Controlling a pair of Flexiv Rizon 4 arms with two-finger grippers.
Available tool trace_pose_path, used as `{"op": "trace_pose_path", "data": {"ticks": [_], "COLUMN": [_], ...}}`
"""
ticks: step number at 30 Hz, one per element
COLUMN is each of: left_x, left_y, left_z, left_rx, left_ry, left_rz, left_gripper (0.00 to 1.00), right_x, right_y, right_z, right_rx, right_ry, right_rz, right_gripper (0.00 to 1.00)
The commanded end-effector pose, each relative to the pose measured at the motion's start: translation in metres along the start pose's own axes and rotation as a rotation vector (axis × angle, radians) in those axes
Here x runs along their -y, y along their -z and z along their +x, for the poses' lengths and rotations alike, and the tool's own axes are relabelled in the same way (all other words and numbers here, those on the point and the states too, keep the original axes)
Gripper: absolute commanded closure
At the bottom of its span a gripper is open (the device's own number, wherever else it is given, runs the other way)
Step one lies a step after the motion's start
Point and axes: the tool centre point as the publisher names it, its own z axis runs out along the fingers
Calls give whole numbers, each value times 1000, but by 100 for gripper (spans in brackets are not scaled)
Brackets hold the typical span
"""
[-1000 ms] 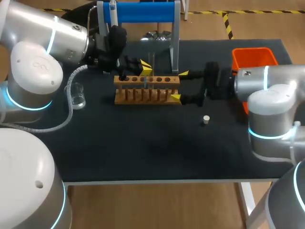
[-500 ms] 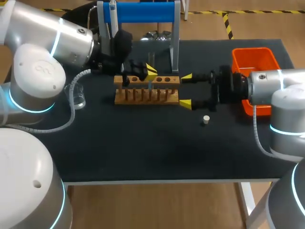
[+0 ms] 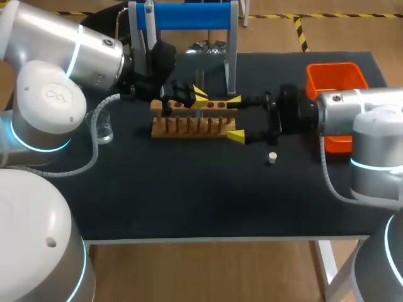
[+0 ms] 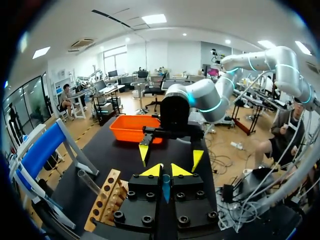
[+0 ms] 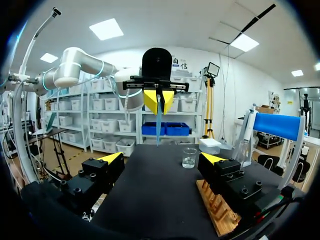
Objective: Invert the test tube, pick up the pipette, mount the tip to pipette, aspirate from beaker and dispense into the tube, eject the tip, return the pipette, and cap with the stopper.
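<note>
While left gripper pinches tube over rack, right gripper wide alongside, you seem ready for a handover; pass it to right gripper next.

My left arm and right arm are gleaming silver-white, with cyan rings glowing at the joints. My left gripper and right gripper are showing black bodies and bright yellow tips. The tube is looking pale teal-blue. The rack is showing warm brown wood against the black table. The bin is glowing orange, the stand is showing blue between grey posts, the stopper is looking off-white, and the beaker is looking clear.
</note>
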Motion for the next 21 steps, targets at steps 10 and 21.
{"op": "trace_pose_path", "data": {"ticks": [10,21], "left_x": [0,0], "left_y": [0,0], "left_z": [0,0], "left_rx": [0,0], "left_ry": [1,1], "left_rz": [-2,-2], "left_gripper": [100,100], "right_x": [-18,-28], "right_y": [-29,-57], "right_z": [3,6], "right_rx": [-62,-111], "right_ry": [-8,-2], "right_rz": [-37,-58], "right_gripper": [0,0]}}
